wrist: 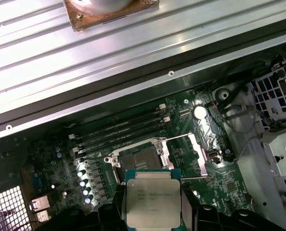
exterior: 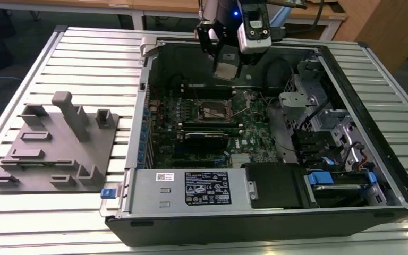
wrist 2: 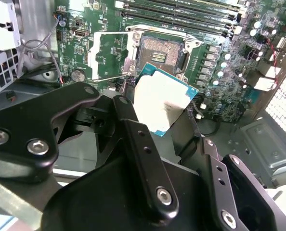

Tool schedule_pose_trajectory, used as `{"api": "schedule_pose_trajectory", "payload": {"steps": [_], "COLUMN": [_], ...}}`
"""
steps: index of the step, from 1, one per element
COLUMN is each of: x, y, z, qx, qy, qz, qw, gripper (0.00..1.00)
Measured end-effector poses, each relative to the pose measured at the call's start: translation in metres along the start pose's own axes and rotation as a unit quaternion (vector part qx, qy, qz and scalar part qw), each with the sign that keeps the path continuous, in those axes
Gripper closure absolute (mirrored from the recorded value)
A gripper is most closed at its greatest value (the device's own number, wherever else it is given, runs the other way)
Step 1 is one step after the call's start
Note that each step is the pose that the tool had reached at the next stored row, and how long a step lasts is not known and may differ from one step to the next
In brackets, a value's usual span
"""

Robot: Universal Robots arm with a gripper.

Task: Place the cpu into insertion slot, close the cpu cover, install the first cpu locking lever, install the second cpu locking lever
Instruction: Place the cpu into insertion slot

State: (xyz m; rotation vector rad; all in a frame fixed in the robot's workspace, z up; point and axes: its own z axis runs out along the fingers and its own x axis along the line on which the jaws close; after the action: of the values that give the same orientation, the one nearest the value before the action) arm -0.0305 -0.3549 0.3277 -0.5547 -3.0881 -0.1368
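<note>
The gripper (wrist 2: 160,122) is clamped on the cpu (wrist 2: 163,101), with its fingers (wrist 2: 127,115) against two opposite edges. In the first wrist view the chip's silver top faces the camera. The cpu hangs in the air above the board, clear of the slot (wrist 2: 162,53), which lies bare just beyond it. The cover (wrist 2: 109,53) stands swung open beside the slot. In the exterior view the gripper hangs over the far part of the open case (exterior: 261,234).

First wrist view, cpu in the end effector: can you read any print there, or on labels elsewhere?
cpu: lines of print on its metal top, too small to read.
black label on the silver box: print too small to read.
white sticker beside it: blurred, unreadable.
</note>
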Motion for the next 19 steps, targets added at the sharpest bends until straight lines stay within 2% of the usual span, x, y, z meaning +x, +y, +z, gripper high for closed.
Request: {"api": "schedule_pose_trajectory", "payload": {"steps": [4, 19], "x": [0.0000, 0.0001], "y": [-0.0001, -0.0001], "z": [0.0004, 0.0004], "qx": [-0.0003, -0.0003], "qy": [-0.0018, -0.0019], "qz": [0.021, 0.022], "qw": [0.99977, 0.99975], "gripper": [0.46, 0.46]}}
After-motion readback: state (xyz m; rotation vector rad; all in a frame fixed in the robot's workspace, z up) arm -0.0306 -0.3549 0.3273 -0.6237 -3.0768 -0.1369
